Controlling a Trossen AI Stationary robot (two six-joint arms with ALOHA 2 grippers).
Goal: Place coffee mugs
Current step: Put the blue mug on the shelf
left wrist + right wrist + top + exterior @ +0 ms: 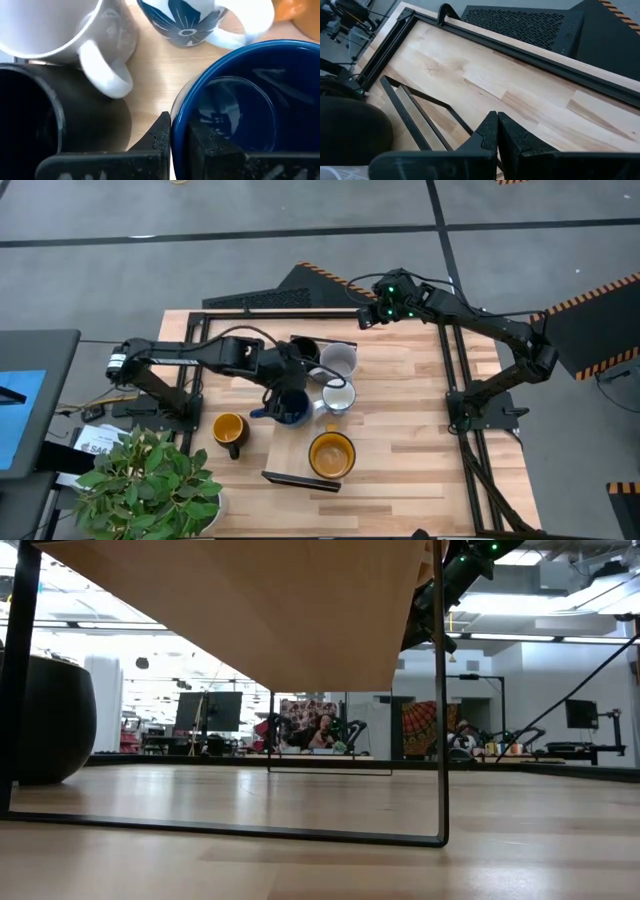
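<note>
Six coffee mugs stand in a cluster at the table's middle left: a black one, a pale one, a white one with a blue flower, a dark blue one and two yellow-orange ones. My left gripper is shut on the dark blue mug. My right gripper hangs shut over the table's far edge, its fingers holding nothing. My left gripper pinches the dark blue mug's rim, on the side toward the black mug. One finger is inside the mug and the other is outside the wall. The fingers slant down from the table's left. The mug's mouth faces up; whether its base rests on the table I cannot tell.
A potted plant stands at the near left corner. A dark flat strip lies by the larger yellow-orange mug. Black frame rails run along the table's right and far sides. Bare wood lies right of the mugs.
</note>
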